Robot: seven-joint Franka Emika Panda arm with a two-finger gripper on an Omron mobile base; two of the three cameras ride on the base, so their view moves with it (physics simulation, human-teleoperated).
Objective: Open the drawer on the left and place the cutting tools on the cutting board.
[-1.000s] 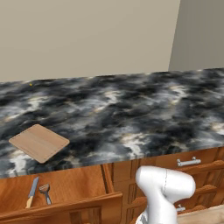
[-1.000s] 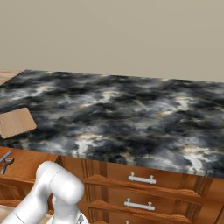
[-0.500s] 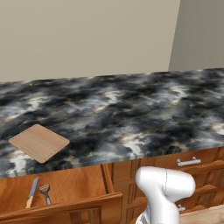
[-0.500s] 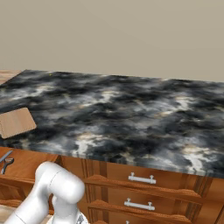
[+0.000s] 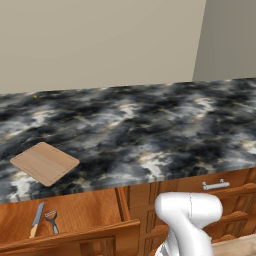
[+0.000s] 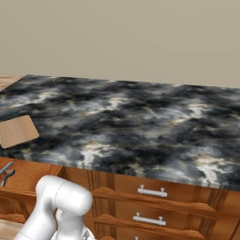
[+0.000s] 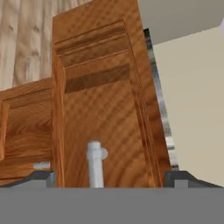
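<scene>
Two cutting tools are sitting in the pulled-out drawer (image 5: 75, 220) at the lower left of the left base view — the knife (image 5: 36, 220) with its pale handle toward the drawer front, and the peeler (image 5: 51, 220) just beside it on the right, not touching as far as I can tell. From the right base view you just catch the peeler (image 6: 7, 176) and a bit of the knife at the far left edge, inside the drawer (image 6: 28, 176).

The board (image 5: 45, 162) lies flat on the marble counter (image 5: 150, 130) right above the drawer, near the counter's front edge, nothing on it. In the right view most of it (image 6: 17, 131) pokes in from the left.

Compared with a second ago, nothing out there has budged but the arm: drawer open the same amount, tools and board in the same spots, arm a little lower in both base views.

Hand view looks straight at the drawer front, with the silver handle (image 7: 95, 164) between the two dark tips — the gripper (image 7: 109, 177) is spread wide, tips far out to either side and well clear of the bar, gripping nothing. Narrower drawers (image 6: 154, 206) with their own handles sit to the right.
</scene>
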